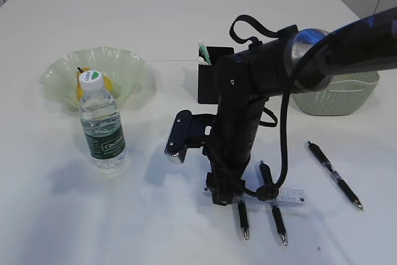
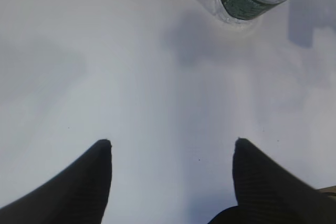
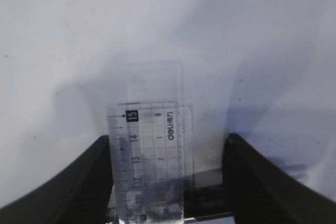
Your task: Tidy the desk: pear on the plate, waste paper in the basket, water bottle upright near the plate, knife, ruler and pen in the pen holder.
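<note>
On the left of the bench (image 1: 186, 23), the pear (image 1: 84, 85) already lies in the green wavy plate (image 1: 127, 66), and the water bottle (image 1: 102, 122) stands upright just in front of it, so those two items look finished. The left gripper (image 2: 172, 148) hovers over bare surface with its jaws well apart and nothing between them; only the bottle's base shows at the top of its view.

Toward the middle, the black pen holder (image 1: 208, 79) stands behind the right arm and already has something pale green sticking out of it.

The step in hand appears to be picking up the clear ruler (image 3: 149, 156). The right gripper (image 3: 168, 148) is low over it, jaws wide open and straddling it, gripping nothing yet. The ruler lies flat and thin on the bench, with black pens (image 1: 276, 215) crossing beneath or beside it; which, I cannot tell. A good grasp would descend until the tips brush the surface, close squarely across the ruler's narrow width, and avoid catching a pen.

Further right, another pen (image 1: 335, 175) lies alone, and the woven basket (image 1: 347, 97) stands behind.
</note>
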`<action>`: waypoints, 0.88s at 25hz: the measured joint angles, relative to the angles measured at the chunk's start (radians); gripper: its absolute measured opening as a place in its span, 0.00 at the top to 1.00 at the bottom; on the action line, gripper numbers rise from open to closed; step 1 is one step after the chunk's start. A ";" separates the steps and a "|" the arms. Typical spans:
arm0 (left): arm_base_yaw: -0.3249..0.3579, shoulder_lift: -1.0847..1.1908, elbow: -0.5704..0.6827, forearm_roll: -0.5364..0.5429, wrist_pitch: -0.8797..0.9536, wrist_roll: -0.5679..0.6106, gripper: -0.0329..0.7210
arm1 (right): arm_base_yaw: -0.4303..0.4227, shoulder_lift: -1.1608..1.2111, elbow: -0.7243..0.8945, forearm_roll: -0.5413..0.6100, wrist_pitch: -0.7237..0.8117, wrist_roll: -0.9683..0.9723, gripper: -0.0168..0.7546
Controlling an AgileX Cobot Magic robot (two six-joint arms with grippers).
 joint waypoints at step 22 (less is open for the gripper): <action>0.000 0.000 0.000 0.000 -0.002 0.000 0.28 | 0.000 0.001 -0.001 0.000 -0.002 0.002 0.61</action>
